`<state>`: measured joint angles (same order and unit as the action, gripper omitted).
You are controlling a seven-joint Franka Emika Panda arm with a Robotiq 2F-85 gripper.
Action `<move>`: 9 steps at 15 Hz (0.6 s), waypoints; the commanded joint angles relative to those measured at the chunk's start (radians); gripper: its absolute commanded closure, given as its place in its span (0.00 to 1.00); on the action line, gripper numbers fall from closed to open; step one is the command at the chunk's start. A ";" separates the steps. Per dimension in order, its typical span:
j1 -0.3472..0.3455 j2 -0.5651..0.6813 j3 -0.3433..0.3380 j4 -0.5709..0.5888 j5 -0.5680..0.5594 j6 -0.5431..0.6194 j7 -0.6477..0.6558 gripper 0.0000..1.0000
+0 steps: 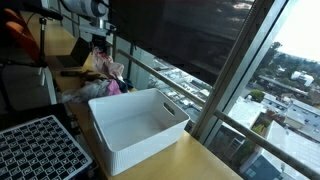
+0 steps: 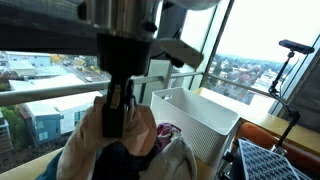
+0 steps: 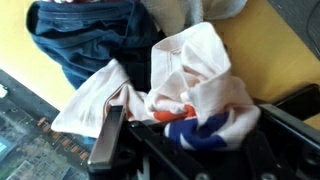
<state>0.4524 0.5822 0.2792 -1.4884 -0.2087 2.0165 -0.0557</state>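
The arm (image 1: 88,8) is white and rounded, with a dark band at a joint well above the jaws. Just above the jaws, an exterior view shows a smooth grey cylindrical wrist section (image 2: 120,15), and a dark angular block (image 2: 178,50) juts out beside it. The jaws are black and slim. In the wrist view one finger (image 3: 105,142) bears a long grey metallic strip, and a black housing (image 3: 215,155) sits behind the jaws.

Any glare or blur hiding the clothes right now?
In an exterior view, window backlight dims the clothes; in an exterior view, sky glares behind the white bin, close jaws dark and soft; wrist view mildly blurred, jaws shadowed.
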 commanded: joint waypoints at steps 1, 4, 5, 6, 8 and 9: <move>-0.022 -0.176 -0.022 -0.067 0.010 -0.045 0.035 1.00; -0.055 -0.323 -0.034 -0.133 0.018 -0.063 0.092 1.00; -0.076 -0.374 -0.037 -0.171 0.026 -0.061 0.104 1.00; -0.099 -0.429 -0.039 -0.219 0.037 -0.051 0.115 1.00; -0.142 -0.535 -0.046 -0.331 0.055 -0.023 0.139 1.00; -0.161 -0.579 -0.050 -0.382 0.067 -0.015 0.149 1.00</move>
<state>0.3381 0.1685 0.2462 -1.6785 -0.1916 1.9533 0.0599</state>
